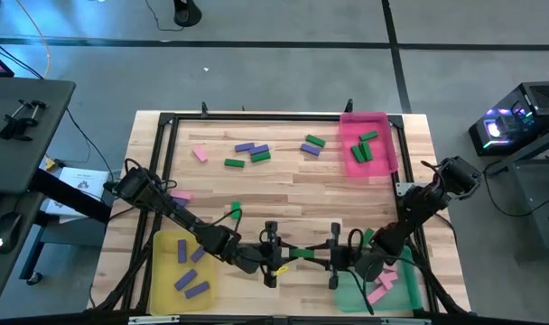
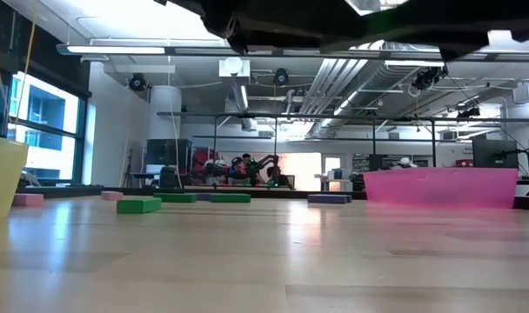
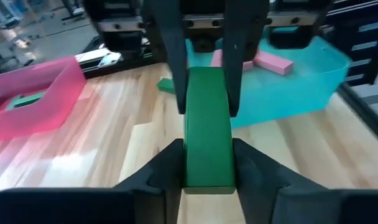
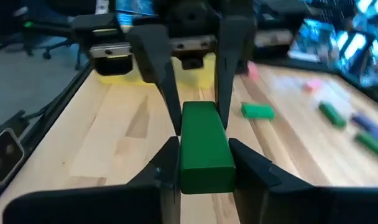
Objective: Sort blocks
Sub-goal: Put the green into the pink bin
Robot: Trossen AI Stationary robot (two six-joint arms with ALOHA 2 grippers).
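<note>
Handover in mid-air, near table edge, between yellow tray point(image 1: 180, 271) and green tray point(image 1: 383, 291). Left gripper point(image 1: 276, 255) and right gripper point(image 1: 333, 255) face each other, each at one end of one green block point(image 3: 207, 134). Both sets of fingers sit at its sides; which one truly bears it, cannot tell. Likely it is passed across so the right arm can reach the pink tray point(image 1: 369, 144), where green blocks lie (a guess). Low view shows only dark arm parts overhead; the held block is cut off there. Other blocks lie scattered mid-table.
</note>
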